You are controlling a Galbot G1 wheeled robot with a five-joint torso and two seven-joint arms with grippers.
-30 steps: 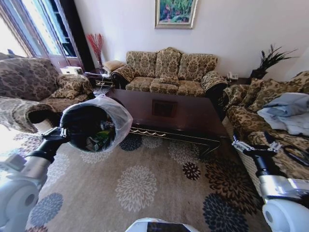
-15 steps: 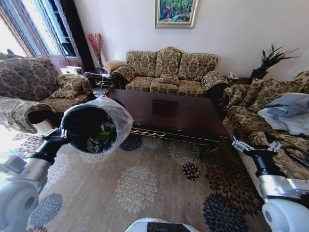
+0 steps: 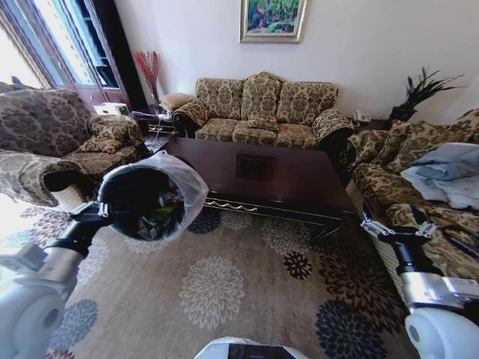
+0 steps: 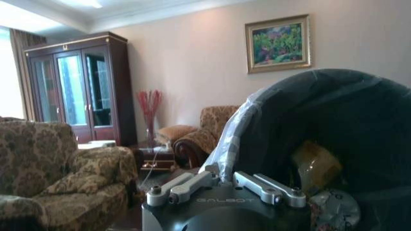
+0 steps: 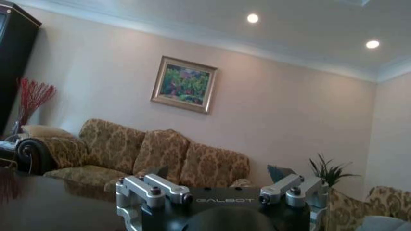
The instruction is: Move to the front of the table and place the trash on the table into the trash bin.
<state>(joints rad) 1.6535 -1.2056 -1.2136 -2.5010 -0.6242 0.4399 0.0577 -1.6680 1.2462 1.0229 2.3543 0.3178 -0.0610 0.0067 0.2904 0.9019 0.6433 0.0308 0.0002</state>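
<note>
Evidently progress: most of the job looks done, judging by the bare tabletop and the filled bin.
Table: the dark wood coffee table [image 3: 288,183] stands at about 12 o'clock from the robot, its glossy top showing no bottles or wrappers that I can make out.
Trash bin: the black bin with its white bag liner [image 3: 153,193] is lifted off the carpet at about 10 o'clock, tipped so its mouth faces the head camera, just beside the table's near left corner.
Trash: a green-yellow item [image 3: 156,217] lies inside; from the left wrist a tan-orange piece [image 4: 314,166] and a silvery-white piece [image 4: 337,211] sit against the inner wall.
Left gripper [image 4: 224,185]: fingers pressed onto the bin's rim and liner, carrying it.
Right gripper [image 5: 222,190]: fingers spread, pinching nothing, parked at about 2 o'clock near the right sofa [image 3: 389,176].
Left to do: probably only setting the bin down, as I judge it.
</note>
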